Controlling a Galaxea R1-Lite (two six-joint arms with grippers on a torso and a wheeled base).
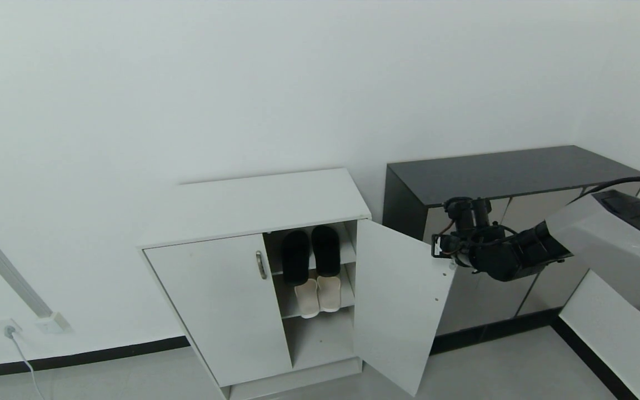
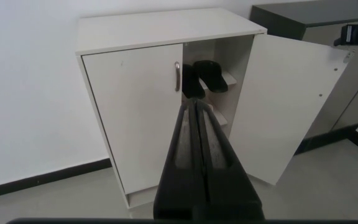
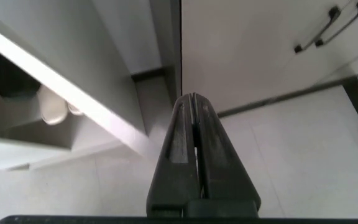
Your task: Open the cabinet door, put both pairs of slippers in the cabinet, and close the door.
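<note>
The white cabinet (image 1: 253, 205) stands against the wall with its left door (image 1: 220, 305) closed and its right door (image 1: 398, 300) swung open. A black pair of slippers (image 1: 310, 253) sits on the upper shelf, and a beige pair (image 1: 318, 294) on the shelf below. My right gripper (image 1: 436, 245) is shut and empty at the open door's outer top edge. In the right wrist view the shut right gripper (image 3: 193, 99) lies beside the door edge (image 3: 73, 93), with the beige slippers (image 3: 55, 109) beyond. My left gripper (image 2: 192, 106) is shut and empty, held back in front of the cabinet, facing the black slippers (image 2: 207, 74).
A black-topped sideboard (image 1: 509, 169) stands right of the cabinet, close behind the open door. Its dark handles (image 3: 328, 28) appear in the right wrist view. A wall socket with a cable (image 1: 9, 330) is low on the left. Bare floor lies in front.
</note>
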